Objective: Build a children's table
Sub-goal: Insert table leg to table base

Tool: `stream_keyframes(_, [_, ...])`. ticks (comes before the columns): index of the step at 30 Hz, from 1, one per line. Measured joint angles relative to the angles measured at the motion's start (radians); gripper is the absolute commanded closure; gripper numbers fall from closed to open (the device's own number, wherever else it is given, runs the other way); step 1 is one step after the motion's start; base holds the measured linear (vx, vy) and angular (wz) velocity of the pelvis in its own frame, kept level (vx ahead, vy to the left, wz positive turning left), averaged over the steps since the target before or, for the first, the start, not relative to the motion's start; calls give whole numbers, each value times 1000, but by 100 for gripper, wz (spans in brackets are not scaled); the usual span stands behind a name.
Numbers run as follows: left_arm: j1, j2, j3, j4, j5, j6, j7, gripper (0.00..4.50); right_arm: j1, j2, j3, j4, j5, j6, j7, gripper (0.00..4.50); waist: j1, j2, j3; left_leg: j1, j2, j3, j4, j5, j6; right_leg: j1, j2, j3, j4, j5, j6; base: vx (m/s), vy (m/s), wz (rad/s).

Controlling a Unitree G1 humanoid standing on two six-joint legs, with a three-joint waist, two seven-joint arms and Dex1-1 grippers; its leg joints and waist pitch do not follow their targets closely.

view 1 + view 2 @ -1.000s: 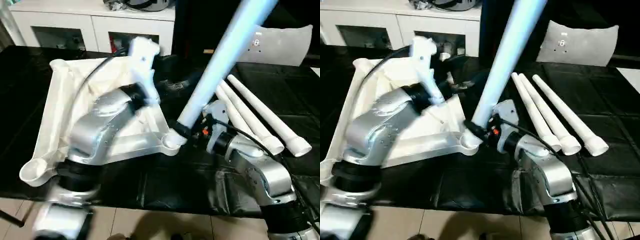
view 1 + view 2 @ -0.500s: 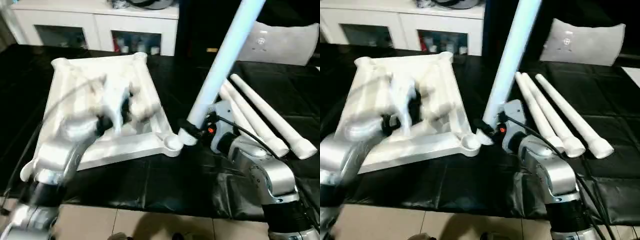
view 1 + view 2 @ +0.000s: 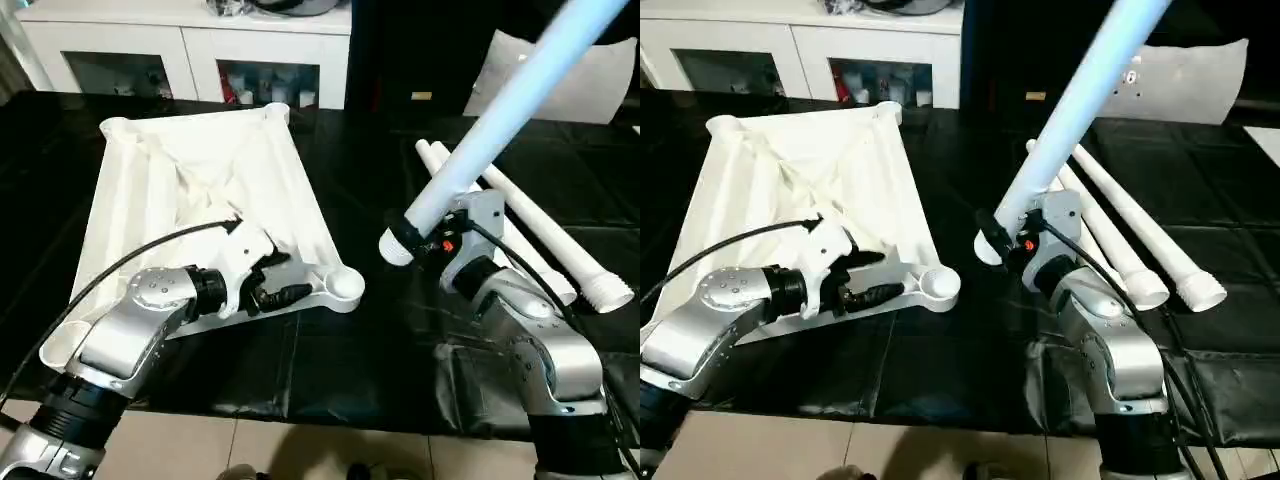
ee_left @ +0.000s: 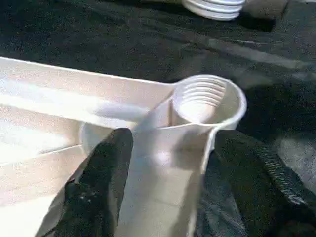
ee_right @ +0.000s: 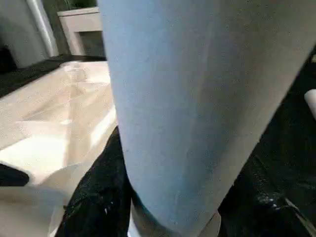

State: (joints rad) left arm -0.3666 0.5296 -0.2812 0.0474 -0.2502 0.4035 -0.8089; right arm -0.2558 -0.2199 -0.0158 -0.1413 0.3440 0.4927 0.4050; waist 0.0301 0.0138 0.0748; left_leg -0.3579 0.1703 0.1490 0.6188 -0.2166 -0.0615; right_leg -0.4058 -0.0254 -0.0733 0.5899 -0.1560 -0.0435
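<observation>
The children's table top (image 3: 190,190) lies upside down on the left, white, with X ribs and round corner sockets. My left gripper (image 3: 283,282) is at its near right corner. Its black fingers (image 4: 103,187) are open astride the rim just behind the threaded socket (image 4: 205,101). My right gripper (image 3: 425,238) is shut on a long white leg (image 3: 500,110). The leg rises tilted up to the right. Its lower end (image 3: 393,246) hangs right of the socket (image 3: 345,287), apart from it. In the right wrist view black fingers (image 5: 94,197) clasp the leg (image 5: 187,98).
Other legs (image 3: 545,235) lie side by side on the black cloth, right of my right arm. A white cabinet (image 3: 180,40) and a white cushion (image 3: 600,90) stand at the back. The cloth's front edge (image 3: 300,405) borders a tiled floor.
My left arm has drawn back from over the table top to the near corner, and its fingers stand open astride the rim. The leg's lower end has moved right, off the socket, and tilted further.
</observation>
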Motion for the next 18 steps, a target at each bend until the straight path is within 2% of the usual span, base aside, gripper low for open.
stream_keyframes(5, [0,8,-15,58,2,-32,-59,208,38,-27,13,-37,56,42,94,260,0,5,3,0,0,0,0,0,0,0,0,0,-1,0,0,0,0,0])
stream_keyframes(8, [0,11,-15,64,2,-40,-80,248,50,-29,17,-50,73,49,110,260,-2,6,4,1,0,1,0,0,0,0,0,0,-1,0,0,0,0,0])
stream_keyframes(18, [-19,34,-33,168,60,-109,-121,323,58,-61,52,-50,74,51,147,260,-2,6,4,1,0,2,-8,0,0,1,0,0,-12,0,0,0,0,0])
